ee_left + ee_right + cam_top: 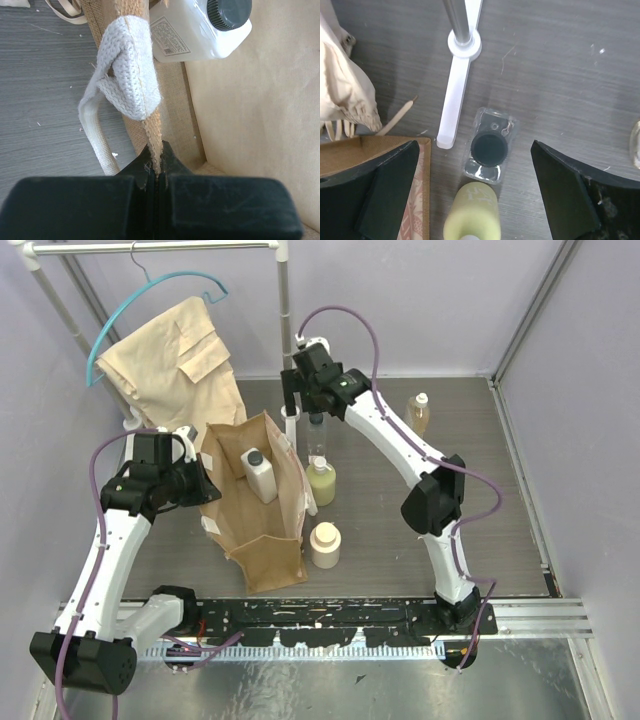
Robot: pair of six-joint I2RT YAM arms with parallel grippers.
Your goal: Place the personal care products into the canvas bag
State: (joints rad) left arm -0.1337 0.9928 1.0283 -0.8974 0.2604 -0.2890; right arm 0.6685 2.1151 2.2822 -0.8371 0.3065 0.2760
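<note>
The clear bottle (489,150) is crowded by the yellow-green bottle (472,215), the rack foot (455,95) and the canvas bag (421,200). Bare surface (560,75) is left on the side away from the bag.

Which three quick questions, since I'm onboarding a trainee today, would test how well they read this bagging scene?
1. True or false: the white rectangular plastic bottle with a dark cap stands inside the tan-brown canvas bag.
2. What is the left gripper shut on? A) a bottle's cap B) the bag's rim C) nothing at all
3. Which bottle sits directly below the open right gripper?

Key
1. True.
2. B. The jaws pinch the fabric edge beside the pale strap handle.
3. The clear plastic bottle with a dark cap, which stands upright on the table, outside the bag.
</note>
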